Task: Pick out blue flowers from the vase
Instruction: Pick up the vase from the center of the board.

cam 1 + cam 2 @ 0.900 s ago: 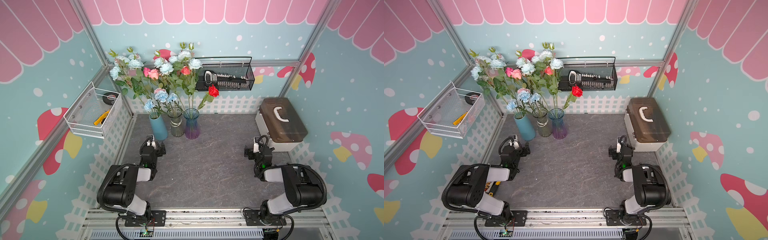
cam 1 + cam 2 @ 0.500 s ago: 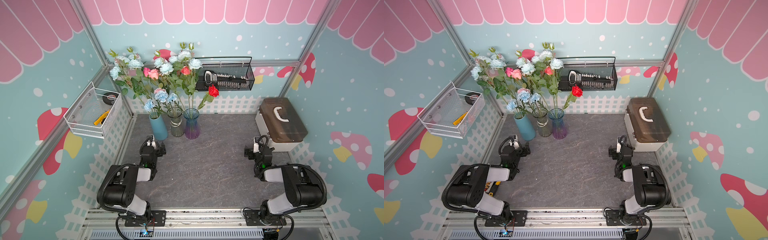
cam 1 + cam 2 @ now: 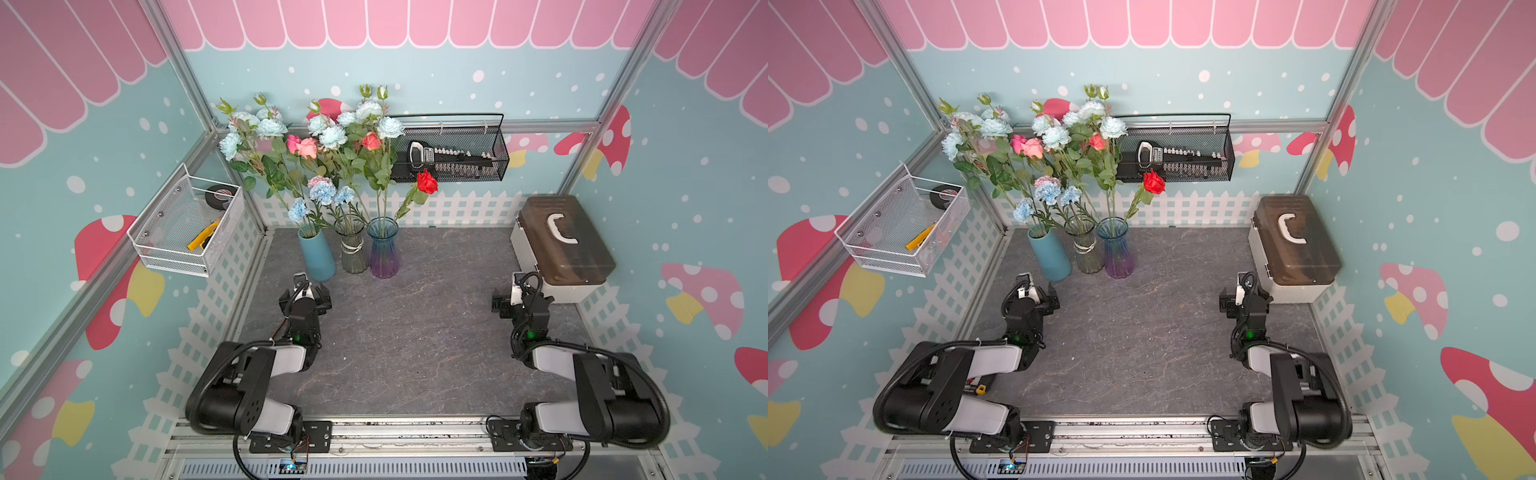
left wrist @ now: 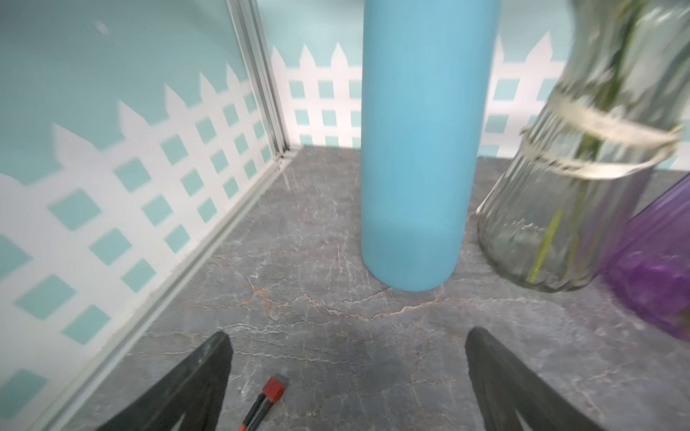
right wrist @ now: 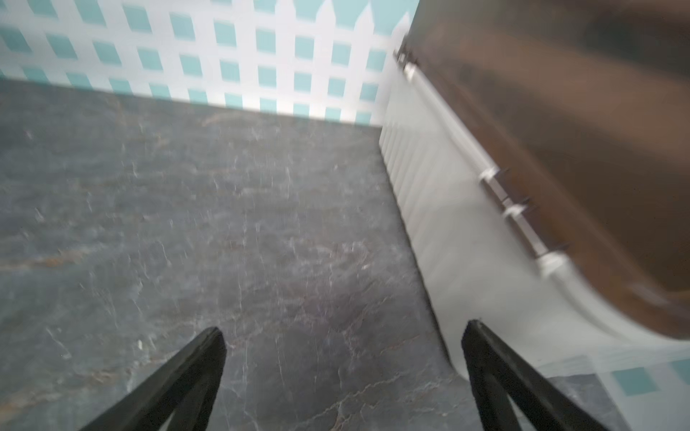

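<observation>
Both hands have risen slightly since the earlier frames; both arms still sit folded. Left gripper [image 4: 347, 336]: jaws apart, empty, just short of the blue vase [image 3: 318, 257]. Right gripper [image 5: 343, 328]: jaws apart, empty, beside the lidded box [image 3: 582, 257] at two o'clock. Three vases stand in a row at eleven o'clock on the tabletop [image 3: 415, 332]: the blue vase, a clear vase [image 3: 352, 253] and a purple vase [image 3: 384, 255]. All blue flowers [image 3: 332, 135] stand in them: three small blue carnations [image 3: 322, 192] sit low, and the large heads above are too crowded to count. Three pink-coral roses [image 3: 307, 147], one red rose [image 3: 427, 183] and one pink carnation [image 3: 318, 180] crowd among them, stems crossing. A white wire basket [image 3: 174, 216] at nine o'clock holds a tape roll [image 3: 220, 194] and a yellow tool [image 3: 201, 239]. A black mesh basket [image 3: 494, 145] at twelve o'clock holds a tool set [image 3: 440, 156].
</observation>
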Controlling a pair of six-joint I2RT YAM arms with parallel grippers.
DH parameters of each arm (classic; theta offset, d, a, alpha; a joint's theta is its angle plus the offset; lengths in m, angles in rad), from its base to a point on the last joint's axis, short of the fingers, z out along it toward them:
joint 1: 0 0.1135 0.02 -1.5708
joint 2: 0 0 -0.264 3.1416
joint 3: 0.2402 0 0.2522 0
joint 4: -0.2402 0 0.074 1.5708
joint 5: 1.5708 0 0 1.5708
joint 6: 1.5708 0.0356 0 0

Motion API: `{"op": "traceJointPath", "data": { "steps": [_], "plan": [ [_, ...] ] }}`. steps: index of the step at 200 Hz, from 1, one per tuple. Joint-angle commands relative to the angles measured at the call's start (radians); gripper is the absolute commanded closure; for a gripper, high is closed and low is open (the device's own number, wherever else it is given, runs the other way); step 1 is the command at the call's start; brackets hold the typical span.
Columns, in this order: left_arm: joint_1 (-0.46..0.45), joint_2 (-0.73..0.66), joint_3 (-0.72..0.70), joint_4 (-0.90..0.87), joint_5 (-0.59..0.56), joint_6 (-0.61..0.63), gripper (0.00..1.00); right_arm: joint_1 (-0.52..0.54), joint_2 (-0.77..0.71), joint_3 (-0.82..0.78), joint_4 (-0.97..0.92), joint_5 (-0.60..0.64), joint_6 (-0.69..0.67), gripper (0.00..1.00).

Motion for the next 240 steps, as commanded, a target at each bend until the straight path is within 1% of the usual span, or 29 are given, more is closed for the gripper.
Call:
{"op": "traceJointPath", "data": {
  "steps": [1,8,13,20,28,37,41,47,58,60,63,69,78,87,98,106,119,134,149,161,180,201,206,220,224,235,240],
  "plan": [
    [-0.073,-0.228,0.112,-0.331,-0.23,-0.055,0.02,0.026,-0.145,0.038,-0.175,0.081,0.147,0.01],
    [-0.071,-0.291,0.16,-0.497,-0.229,-0.177,0.02,0.027,-0.176,0.05,-0.216,0.055,0.216,0.01],
    [-0.07,-0.323,0.185,-0.589,-0.217,-0.254,0.02,0.027,-0.192,0.053,-0.229,0.013,0.24,0.01],
    [-0.068,-0.357,0.2,-0.654,-0.178,-0.327,0.02,0.026,-0.207,0.049,-0.232,-0.067,0.236,0.01],
    [-0.065,-0.377,0.182,-0.628,-0.096,-0.341,0.02,0.026,-0.212,0.037,-0.217,-0.121,0.263,0.01],
    [-0.064,-0.382,0.151,-0.581,-0.021,-0.382,0.02,0.025,-0.203,0.025,-0.221,-0.101,0.408,0.01],
    [-0.064,-0.381,0.136,-0.561,0.007,-0.408,0.02,0.022,-0.199,0.027,-0.245,-0.114,0.458,0.01],
    [-0.062,-0.374,0.113,-0.519,0.062,-0.442,0.02,0.02,-0.181,0.025,-0.221,-0.173,0.465,0.01],
    [-0.057,-0.345,0.104,-0.458,0.203,-0.437,0.02,0.021,-0.133,0.025,-0.121,-0.351,0.46,0.01],
    [-0.057,-0.337,0.112,-0.461,0.229,-0.436,0.02,0.023,-0.122,0.028,-0.104,-0.378,0.464,0.02],
    [-0.058,-0.326,0.125,-0.472,0.263,-0.437,0.03,0.024,-0.106,0.034,-0.084,-0.414,0.473,0.06],
    [-0.067,-0.301,0.162,-0.501,0.307,-0.438,0.04,0.038,-0.079,0.048,-0.055,-0.457,0.493,0.11],
    [-0.092,-0.262,0.21,-0.532,0.346,-0.426,0.06,0.078,-0.038,0.076,-0.049,-0.478,0.489,0.16],
    [-0.132,-0.23,0.254,-0.558,0.346,-0.412,0.08,0.135,-0.01,0.114,-0.092,-0.457,0.438,0.19],
    [-0.169,-0.201,0.317,-0.605,0.335,-0.395,0.14,0.211,0.014,0.17,-0.174,-0.388,0.363,0.2],
    [-0.23,-0.182,0.374,-0.657,0.314,-0.378,0.15,0.247,0.035,0.194,-0.207,-0.364,0.33,0.23],
    [-0.314,-0.136,0.487,-0.763,0.259,-0.309,0.16,0.266,0.061,0.216,-0.213,-0.373,0.322,0.27],
    [-0.416,-0.059,0.636,-0.892,0.162,-0.205,0.17,0.273,0.069,0.219,-0.213,-0.384,0.319,0.28],
    [-0.481,0.039,0.771,-0.994,0.11,-0.106,0.17,0.274,0.063,0.212,-0.212,-0.385,0.315,0.29],
    [-0.494,0.115,0.873,-1.072,0.099,-0.054,0.16,0.273,0.056,0.208,-0.213,-0.383,0.311,0.29],
    [-0.493,0.241,1.037,-1.192,0.075,-0.013,0.16,0.273,0.047,0.202,-0.213,-0.392,0.305,0.3],
    [-0.49,0.379,1.239,-1.343,0.096,0.021,0.17,0.273,0.037,0.19,-0.207,-0.39,0.305,0.3],
    [-0.489,0.411,1.292,-1.375,0.102,0.029,0.2,0.273,0.036,0.188,-0.205,-0.39,0.305,0.3],
    [-0.483,0.497,1.432,-1.486,0.107,0.046,0.24,0.273,0.035,0.187,-0.205,-0.387,0.305,0.3],
    [-0.479,0.52,1.473,-1.517,0.118,0.051,0.26,0.273,0.036,0.188,-0.204,-0.391,0.305,0.3],
    [-0.466,0.579,1.579,-1.603,0.163,0.061,0.27,0.273,0.045,0.194,-0.204,-0.394,0.305,0.3],
    [-0.461,0.602,1.626,-1.637,0.175,0.064,0.29,0.273,0.05,0.198,-0.204,-0.396,0.305,0.3]
  ]
}}
